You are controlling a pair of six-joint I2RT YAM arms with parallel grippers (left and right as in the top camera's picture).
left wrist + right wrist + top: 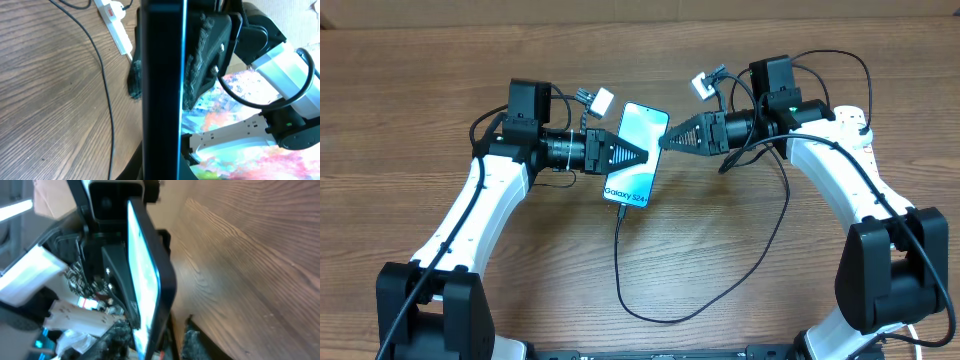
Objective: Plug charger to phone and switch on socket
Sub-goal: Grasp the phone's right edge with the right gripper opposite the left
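Note:
The phone point(628, 178), screen lit blue with black "Galaxy S24+" text, is held up off the table between both arms. My left gripper point(642, 157) is shut on its left edge, and in the left wrist view the phone's dark edge point(160, 90) fills the space between the jaws. My right gripper point(664, 141) straddles the upper right edge of the phone point(150, 280). One of its fingers point(117, 335) is at the screen, and a gap shows behind the back. The charger cable point(618, 260) meets the phone's lower edge and loops across the table. The socket point(114, 22) lies far off.
The black cable point(102, 75) trails over the wooden table toward the white power strip, where a white plug point(117, 6) sits. The right arm's white link point(860, 175) crosses above the cable's far end. Cardboard point(640, 8) lines the table's back edge.

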